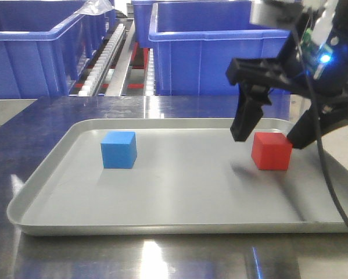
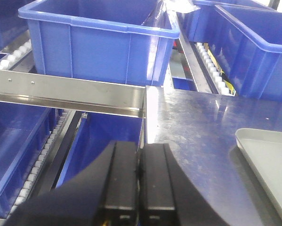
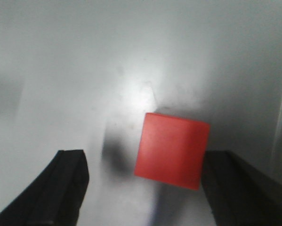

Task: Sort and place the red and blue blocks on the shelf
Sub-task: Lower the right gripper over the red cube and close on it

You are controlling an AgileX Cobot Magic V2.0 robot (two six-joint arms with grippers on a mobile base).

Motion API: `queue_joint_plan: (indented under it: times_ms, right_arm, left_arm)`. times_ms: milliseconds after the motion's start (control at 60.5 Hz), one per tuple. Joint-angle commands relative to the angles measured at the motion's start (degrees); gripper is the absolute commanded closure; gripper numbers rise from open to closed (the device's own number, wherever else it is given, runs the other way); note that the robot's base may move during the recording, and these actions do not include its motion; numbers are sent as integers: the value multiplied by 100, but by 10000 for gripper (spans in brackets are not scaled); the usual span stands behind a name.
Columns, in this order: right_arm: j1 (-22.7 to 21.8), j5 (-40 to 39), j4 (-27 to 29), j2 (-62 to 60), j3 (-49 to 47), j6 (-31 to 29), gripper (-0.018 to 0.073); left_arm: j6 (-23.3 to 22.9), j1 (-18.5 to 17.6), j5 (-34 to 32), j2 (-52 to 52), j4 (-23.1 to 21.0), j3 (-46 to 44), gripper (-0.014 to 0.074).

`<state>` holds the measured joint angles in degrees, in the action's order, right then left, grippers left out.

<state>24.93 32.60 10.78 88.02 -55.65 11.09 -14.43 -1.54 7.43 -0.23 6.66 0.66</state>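
While the shelf (image 2: 65,92) fills the left wrist view with its metal rail, roller tracks and blue bins (image 2: 98,47) above and below, the front view shows us bins, roller tracks and metal rails behind the table (image 1: 51,116). On that table lies the grey tray (image 1: 162,228), and both blocks rest on its floor.

We see the right gripper (image 1: 268,139) low over the tray's 3 o'clock side, its fingers spread wide and holding nothing. The left gripper (image 2: 140,181) appears only in its own camera, fingers pressed together with nothing between them, over the shelf's edge, with the tray's corner at 4 o'clock.

We find the red block (image 1: 271,152) between the right fingers, well apart from the blue block (image 1: 119,149), which sits at 9 o'clock on the tray.

From the right wrist, the gripper (image 3: 143,162) frames the red block (image 3: 171,150) off-centre. Its edge meets the 3 o'clock finger (image 3: 235,183), though we cannot tell whether they touch. A clear gap separates it from the 9 o'clock finger (image 3: 60,183). That view also shows the block turned slightly askew to the fingers, which the front view does not reveal.
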Motion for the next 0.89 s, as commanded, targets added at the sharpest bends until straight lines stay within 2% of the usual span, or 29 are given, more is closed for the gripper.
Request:
queue_joint_plan:
  times_ms: [0,347,612,877]
  right_arm:
    - [-8,-262,-76,-89,-255,-10,-46]
    - [-8,-165,-408,105,-568,-10,-41]
    - [-8,101,-448,105,-568,-10,71]
    - [-8,197,-487,105,-568,-10,73]
  left_arm:
    - [4,12,-481,-88,-44,116,460]
    - [4,12,-481,-88,-44,116,460]
    - [4,12,-481,-88,-44,116,460]
    - [4,12,-481,-88,-44,116,460]
